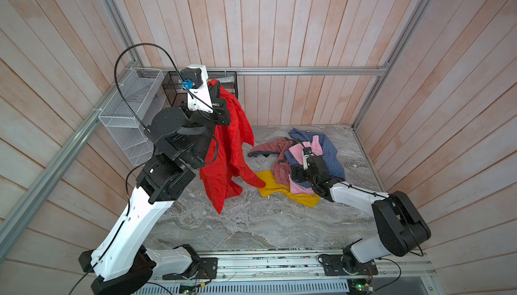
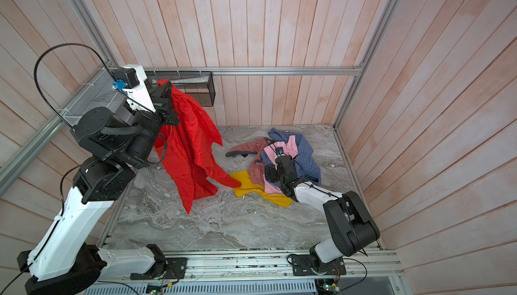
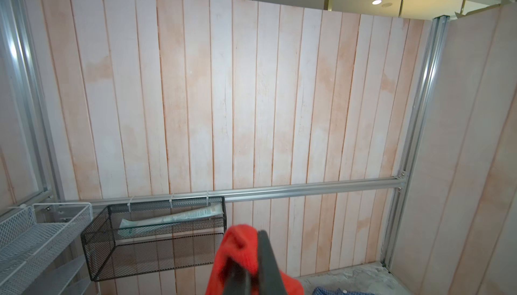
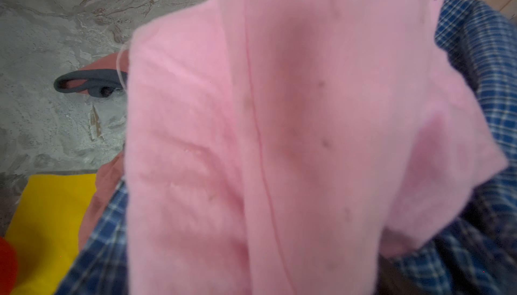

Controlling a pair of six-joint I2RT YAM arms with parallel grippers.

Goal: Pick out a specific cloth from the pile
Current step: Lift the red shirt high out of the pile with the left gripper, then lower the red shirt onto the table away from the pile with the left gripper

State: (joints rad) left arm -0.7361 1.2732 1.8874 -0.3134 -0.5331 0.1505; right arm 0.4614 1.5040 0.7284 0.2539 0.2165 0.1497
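The cloth point(image 1: 233, 145), one plain bright red thin fabric garment, is clamped in the left gripper point(image 1: 216, 88), jaws pinched together on its top edge. It hangs straight down from that gripper in both top views, and one tail ends at the edge of the mustard-yellow garment point(image 1: 279, 189). In the left wrist view the red fabric point(image 3: 240, 247) bunches between the dark fingers point(image 3: 265, 251). One black mesh basket point(image 1: 174, 90) sits just beside that gripper, with white wire baskets stacked in tiers next to it. The pile point(image 1: 331, 153) is well apart from it on the grey marble table point(image 1: 251, 223). It holds four pieces: yellow, a blue checked shirt point(image 1: 334, 165), a light pink garment point(image 4: 279, 139) and a dusty-rose garment point(image 1: 268, 148). The right gripper point(image 1: 305, 153) is nose-down in the pink one; can't tell whether its jaws are apart or together.
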